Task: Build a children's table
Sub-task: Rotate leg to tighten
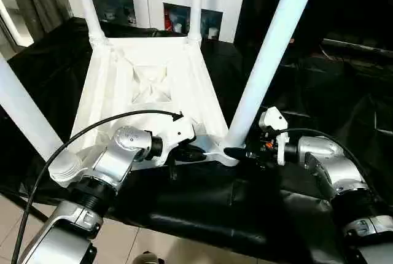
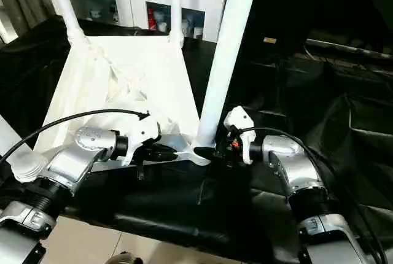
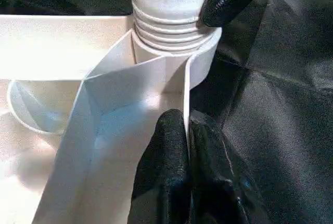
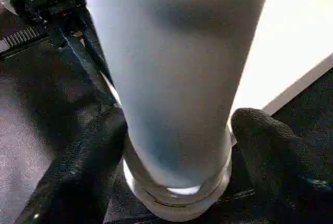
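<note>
Left eye view shows the children's table (image 1: 153,86) lying upside down on the black-draped worktop (image 1: 202,209), its ribbed underside facing up and its legs standing in the corner sockets. The near right leg (image 1: 270,49) rises steeply beside the robot's arms, its threaded foot seated in the corner socket (image 3: 200,62).

The left pincer (image 1: 195,152) is closed on the thin upright rim of the tabletop (image 3: 156,78) just beside that socket, its fingers (image 3: 166,172) pinching the wall from either side. The right pincer (image 4: 177,166) straddles the base of the leg with its jaws apart, a finger on each side and neither clearly pressing; I cannot tell whether it has hold yet.

The whole piece looks like light, hollow moulded plastic: stiff enough across the ribs, but smooth and glossy, so a round tapered leg would likely slip or turn in a loose grasp. Low at the collar, where it is thickest, seems the sensible place to hold.
</note>
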{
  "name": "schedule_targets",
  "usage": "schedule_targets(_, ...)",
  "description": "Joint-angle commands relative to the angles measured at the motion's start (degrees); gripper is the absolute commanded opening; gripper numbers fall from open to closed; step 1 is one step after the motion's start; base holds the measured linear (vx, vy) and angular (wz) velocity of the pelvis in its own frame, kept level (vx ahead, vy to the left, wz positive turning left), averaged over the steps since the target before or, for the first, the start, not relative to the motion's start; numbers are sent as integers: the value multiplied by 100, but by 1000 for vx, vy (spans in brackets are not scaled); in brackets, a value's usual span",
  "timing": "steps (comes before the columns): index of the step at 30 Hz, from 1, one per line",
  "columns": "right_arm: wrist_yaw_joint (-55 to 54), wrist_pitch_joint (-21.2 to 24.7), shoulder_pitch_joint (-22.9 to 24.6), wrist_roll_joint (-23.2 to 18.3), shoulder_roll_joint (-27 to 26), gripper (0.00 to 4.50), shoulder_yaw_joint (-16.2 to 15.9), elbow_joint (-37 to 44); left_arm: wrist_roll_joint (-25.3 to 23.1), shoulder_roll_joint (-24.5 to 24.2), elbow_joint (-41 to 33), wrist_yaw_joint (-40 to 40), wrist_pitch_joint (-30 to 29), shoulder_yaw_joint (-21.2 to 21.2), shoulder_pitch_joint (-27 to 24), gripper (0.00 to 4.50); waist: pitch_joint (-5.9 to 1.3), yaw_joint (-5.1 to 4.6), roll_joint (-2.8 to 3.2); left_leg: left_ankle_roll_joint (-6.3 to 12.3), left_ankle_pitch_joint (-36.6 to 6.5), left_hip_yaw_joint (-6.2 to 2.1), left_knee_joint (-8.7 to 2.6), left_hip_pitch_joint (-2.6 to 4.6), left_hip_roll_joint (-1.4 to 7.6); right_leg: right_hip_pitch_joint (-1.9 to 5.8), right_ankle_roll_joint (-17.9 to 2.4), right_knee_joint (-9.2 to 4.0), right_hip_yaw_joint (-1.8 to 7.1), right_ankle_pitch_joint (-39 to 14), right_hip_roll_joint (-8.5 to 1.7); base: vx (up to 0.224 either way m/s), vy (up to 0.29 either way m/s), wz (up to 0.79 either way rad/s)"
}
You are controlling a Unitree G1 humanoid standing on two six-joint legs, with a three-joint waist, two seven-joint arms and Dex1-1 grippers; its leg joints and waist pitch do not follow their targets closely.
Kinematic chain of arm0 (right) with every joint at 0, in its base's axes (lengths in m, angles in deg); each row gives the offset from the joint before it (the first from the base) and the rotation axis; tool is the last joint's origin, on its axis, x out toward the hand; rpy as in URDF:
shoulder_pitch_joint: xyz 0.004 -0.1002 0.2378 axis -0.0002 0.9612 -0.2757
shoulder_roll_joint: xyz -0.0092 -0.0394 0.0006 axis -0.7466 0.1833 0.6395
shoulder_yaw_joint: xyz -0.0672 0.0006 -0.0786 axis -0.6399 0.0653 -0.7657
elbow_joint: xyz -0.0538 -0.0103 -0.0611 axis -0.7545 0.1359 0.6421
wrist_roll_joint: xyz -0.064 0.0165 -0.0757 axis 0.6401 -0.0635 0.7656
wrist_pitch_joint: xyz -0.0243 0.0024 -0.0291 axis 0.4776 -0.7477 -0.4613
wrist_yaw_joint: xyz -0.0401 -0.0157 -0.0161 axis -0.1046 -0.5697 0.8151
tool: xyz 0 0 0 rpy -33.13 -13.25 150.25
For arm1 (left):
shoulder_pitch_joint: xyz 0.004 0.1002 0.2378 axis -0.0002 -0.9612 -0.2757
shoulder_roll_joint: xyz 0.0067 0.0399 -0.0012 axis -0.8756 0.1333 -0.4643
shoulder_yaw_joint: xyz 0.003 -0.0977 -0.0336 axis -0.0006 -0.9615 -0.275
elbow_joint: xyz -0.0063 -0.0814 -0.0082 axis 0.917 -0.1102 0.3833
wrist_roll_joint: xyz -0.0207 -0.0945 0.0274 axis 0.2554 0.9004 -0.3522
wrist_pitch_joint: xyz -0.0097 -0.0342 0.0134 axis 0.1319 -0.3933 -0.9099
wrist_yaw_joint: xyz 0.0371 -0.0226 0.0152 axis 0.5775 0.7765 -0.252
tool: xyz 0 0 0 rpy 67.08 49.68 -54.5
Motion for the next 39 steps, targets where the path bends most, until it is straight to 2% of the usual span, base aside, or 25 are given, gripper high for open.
schedule_targets(1,-10,36,42,7,43,313,47,54,209,88,-146,146,4,-18,-57,0,-400,4,-92,328,-980,-162,-375,59,365,294,-1057,-422,348,-1438,-463,0,0,0)
schedule_targets(5,5,40,45,42,27,281,31,36,212,65,-200,149,-54,-14,-87,0,-403,2,-93,321,-964,-165,-376,59,370,295,-1057,-415,348,-1435,-466,0,0,0)
schedule_targets(13,-243,-52,68,119,-108,269,30,-154,169,131,-76,-50,-42,-73,-56,0,-398,-11,-102,296,-990,-163,-377,62,361,292,-1067,-422,348,-1445,-465,0,0,0)
schedule_targets(16,-1045,-107,-37,164,-378,269,283,-646,69,319,218,-536,-114,-180,101,0,-383,-48,-97,214,-1149,-169,-390,67,356,281,-1013,-465,346,-1714,-475,0,0,0)
schedule_targets(18,-2009,-12,-126,171,-689,269,548,-1117,-129,608,739,-1337,-204,-293,380,0,-373,-103,-101,85,-1315,-191,-404,70,342,276,-914,-501,332,-2075,-469,0,0,0)
schedule_targets(20,-2467,75,-155,176,-839,268,644,-1254,-186,766,1005,-1750,-276,-372,536,0,-377,-125,-105,5,-1431,-204,-408,95,346,271,-836,-529,327,-2303,-484,0,0,0)
schedule_targets(22,-3520,250,-242,243,-1165,268,799,-1491,-209,1114,1533,-2577,-464,-566,871,0,-356,-163,-71,-32,-1576,-186,-411,127,329,210,-774,-584,338,-2463,-456,0,0,0)
schedule_targets(23,-3898,284,-294,270,-1278,268,845,-1591,-220,1228,1706,-2860,-513,-623,985,0,-372,-166,-86,-95,-1637,-224,-416,123,333,245,-751,-574,318,-2559,-483,0,0,0)
schedule_targets(24,-4037,290,-321,281,-1319,268,861,-1632,-230,1268,1770,-2976,-512,-641,1027,0,-387,-175,-65,-85,-1581,-219,-419,100,328,259,-745,-574,322,-2434,-475,0,0,0)
schedule_targets(25,-4318,296,-392,297,-1407,268,895,-1723,-233,1355,1889,-3165,-509,-672,1106,0,-384,-172,-53,-78,-1579,-219,-417,109,333,242,-758,-581,326,-2392,-483,0,0,0)
schedule_targets(27,-4738,327,-575,196,-1636,268,1061,-1908,-232,1546,2131,-3511,-500,-756,1260,0,-398,-177,-66,-47,-1529,-211,-408,99,325,258,-801,-557,333,-2198,-480,0,0,0)
schedule_targets(29,-4904,289,-733,108,-1791,268,1188,-2046,-242,1658,2325,-3668,-453,-793,1378,0,-421,-174,-66,36,-1376,-196,-401,88,320,279,-895,-514,336,-1772,-463,0,0,0)
schedule_targets(30,-4878,204,-801,177,-1808,268,1136,-2093,-285,1674,2391,-3630,-353,-753,1421,0,-423,-163,-47,58,-1323,-198,-400,85,322,282,-928,-496,336,-1631,-463,0,0,0)
schedule_targets(33,-4769,84,-830,285,-1779,268,1029,-2101,-334,1651,2375,-3499,-261,-681,1424,0,-439,-149,-68,206,-1072,-175,-378,62,318,309,-1068,-439,339,-1102,-460,0,0,0)
schedule_targets(35,-4689,-5,-823,263,-1772,268,1048,-2059,-370,1621,2372,-3393,-199,-617,1409,0,-434,-144,-76,284,-1047,-168,-372,54,311,322,-1104,-444,336,-1087,-465,0,0,0)
schedule_targets(37,-4376,-149,-799,78,-1759,324,1134,-1886,-419,1561,2398,-3187,-54,-489,1382,0,-427,-132,-74,304,-1102,-169,-376,60,322,321,-1065,-465,333,-1285,-475,0,0,0)
schedule_targets(39,-3711,-147,-707,29,-1554,340,1028,-1554,-467,1457,2338,-2919,87,-386,1313,0,-418,-113,-79,331,-1179,-169,-379,64,326,321,-1016,-479,331,-1381,-463,0,0,0)
